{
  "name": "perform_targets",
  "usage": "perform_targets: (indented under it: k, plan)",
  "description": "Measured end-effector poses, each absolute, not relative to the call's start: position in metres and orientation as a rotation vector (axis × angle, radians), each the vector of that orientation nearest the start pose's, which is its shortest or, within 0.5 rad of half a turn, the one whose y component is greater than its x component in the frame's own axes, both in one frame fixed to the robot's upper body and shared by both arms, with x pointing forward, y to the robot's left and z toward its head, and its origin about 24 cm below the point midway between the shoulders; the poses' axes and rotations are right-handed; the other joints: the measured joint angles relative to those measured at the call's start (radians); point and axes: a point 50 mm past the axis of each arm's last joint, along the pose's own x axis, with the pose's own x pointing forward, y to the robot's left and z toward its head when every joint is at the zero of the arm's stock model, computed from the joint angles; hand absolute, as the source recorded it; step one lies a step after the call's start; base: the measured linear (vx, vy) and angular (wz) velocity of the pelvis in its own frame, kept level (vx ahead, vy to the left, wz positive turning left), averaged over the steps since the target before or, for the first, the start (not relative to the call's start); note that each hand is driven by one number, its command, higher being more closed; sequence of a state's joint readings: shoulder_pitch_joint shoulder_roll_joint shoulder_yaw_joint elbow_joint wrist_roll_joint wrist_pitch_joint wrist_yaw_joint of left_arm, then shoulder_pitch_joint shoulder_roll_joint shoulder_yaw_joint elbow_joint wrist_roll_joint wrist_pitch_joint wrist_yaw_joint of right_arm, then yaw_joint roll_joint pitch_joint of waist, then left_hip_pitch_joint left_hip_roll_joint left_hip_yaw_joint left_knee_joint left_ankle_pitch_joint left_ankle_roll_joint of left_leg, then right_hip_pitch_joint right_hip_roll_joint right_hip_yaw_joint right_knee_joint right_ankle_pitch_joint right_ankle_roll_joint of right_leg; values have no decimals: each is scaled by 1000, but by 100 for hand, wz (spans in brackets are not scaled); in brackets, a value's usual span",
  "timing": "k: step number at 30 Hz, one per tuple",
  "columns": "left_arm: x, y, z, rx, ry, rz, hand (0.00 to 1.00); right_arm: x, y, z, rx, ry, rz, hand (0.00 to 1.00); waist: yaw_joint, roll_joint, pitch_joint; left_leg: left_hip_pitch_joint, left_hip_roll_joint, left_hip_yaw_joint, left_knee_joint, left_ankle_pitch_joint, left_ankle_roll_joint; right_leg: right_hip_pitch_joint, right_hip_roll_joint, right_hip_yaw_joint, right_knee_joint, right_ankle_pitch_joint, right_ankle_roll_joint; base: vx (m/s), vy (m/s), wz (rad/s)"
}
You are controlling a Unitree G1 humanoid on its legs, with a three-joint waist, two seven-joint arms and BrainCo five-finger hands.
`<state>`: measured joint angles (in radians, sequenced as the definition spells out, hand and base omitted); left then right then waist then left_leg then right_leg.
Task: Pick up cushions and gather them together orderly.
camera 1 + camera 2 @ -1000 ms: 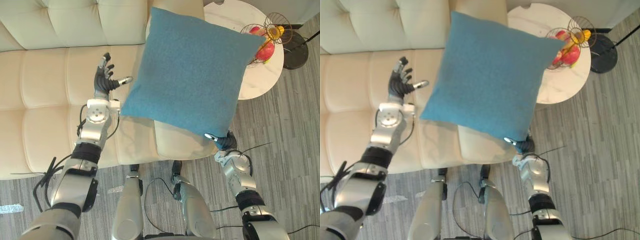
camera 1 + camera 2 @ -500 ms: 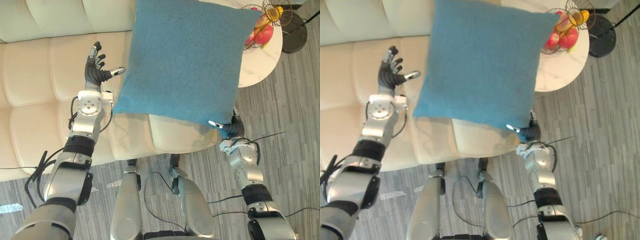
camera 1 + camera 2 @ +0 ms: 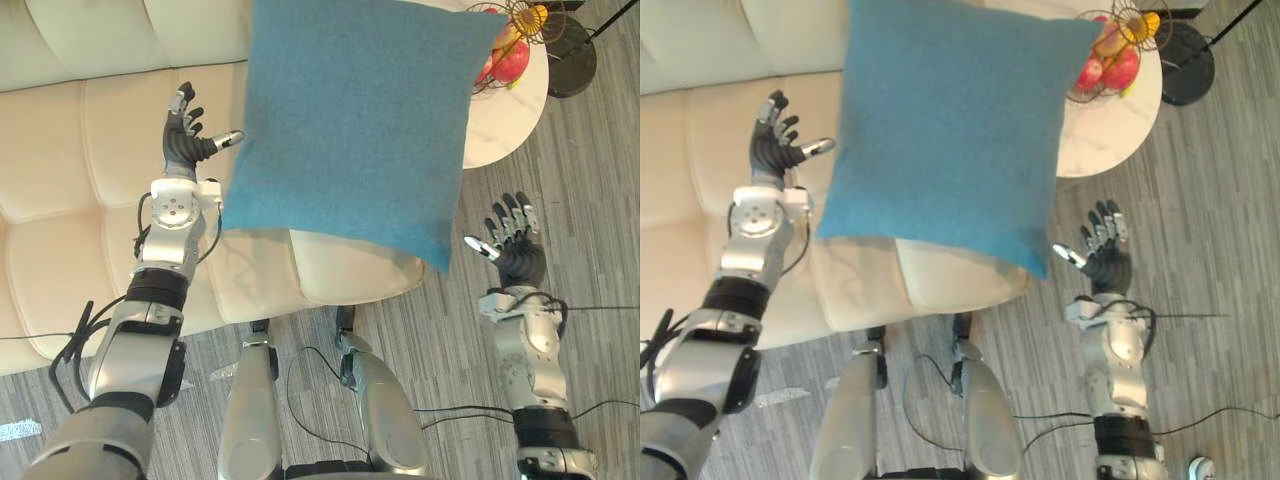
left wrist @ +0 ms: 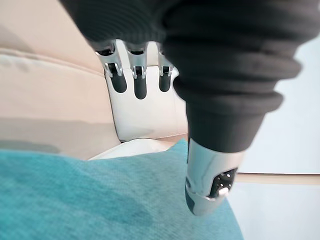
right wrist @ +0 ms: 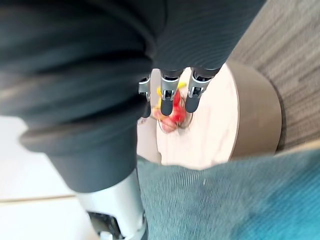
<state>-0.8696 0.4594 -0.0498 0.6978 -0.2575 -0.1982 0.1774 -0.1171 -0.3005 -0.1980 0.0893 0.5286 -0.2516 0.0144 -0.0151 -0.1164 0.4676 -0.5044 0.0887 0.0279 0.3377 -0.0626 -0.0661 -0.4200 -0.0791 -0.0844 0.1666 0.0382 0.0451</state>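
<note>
Right hand [image 3: 515,255] has let go of the blue cushion [image 3: 350,120], fingers spread.
Left hand [image 3: 185,150] is open too, holding nothing; the unheld cushion may drop past the sofa's [image 3: 70,150] front edge.

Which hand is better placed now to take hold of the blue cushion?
Probably the left hand: it is open, and its thumb reaches the blue cushion at its edge, above the sofa. The right hand, also open, stands apart from the cushion's lower corner, over the floor.
</note>
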Motion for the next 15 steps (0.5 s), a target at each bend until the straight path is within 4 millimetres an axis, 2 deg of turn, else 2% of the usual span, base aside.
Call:
perform_targets:
  k: [4, 11, 15]
  plan:
    - [387, 222, 205, 146, -400, 217, 0, 269, -253, 105, 242, -391, -202, 0, 1, 0, 0, -4, 5, 10, 0, -2, -3, -11, 4, 10, 0, 0, 0, -26, -6, -9]
    - [388, 218, 205, 148, -399, 204, 0, 293, -242, 142, 289, -516, -166, 0, -3, 0, 0, -55, 9, -2, 19, -2, -3, -34, 12, 8, -32, 25, 3, 20, 0, 0]
    - [389, 217, 206, 145, -398, 204, 0, 312, -231, 154, 307, -529, -144, 0, 4, 0, 0, -60, 5, -11, 19, -3, -3, -33, 11, 4, -38, 28, 3, 20, 3, 5]
